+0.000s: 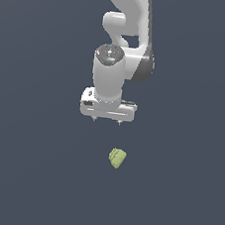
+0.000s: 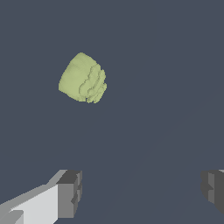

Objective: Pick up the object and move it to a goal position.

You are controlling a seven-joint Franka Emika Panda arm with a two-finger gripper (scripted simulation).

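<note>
One small lumpy yellow-green object (image 1: 117, 158) (image 2: 82, 78), lying free, apart from white gripper (image 1: 107, 120) (image 2: 142, 192) with jaws spread wide, fingertips (image 2: 70, 193) cropped by wrist view.

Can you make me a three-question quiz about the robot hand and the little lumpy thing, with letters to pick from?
1. Where is the object?
A. Between the fingertips
B. Lying apart from the gripper, beyond its tips
C. On top of the arm

2. What colour is the object?
A. Yellow-green
B. Red
C. Blue

3. How is the gripper?
A. Shut on the object
B. Shut on nothing
C. Open, fingers spread wide

Answers:
1 B, the exterior view shows a gap between the tips and the object.
2 A, both views show it yellow-green.
3 C, the wrist view shows the two fingers far apart with nothing between them.
</note>
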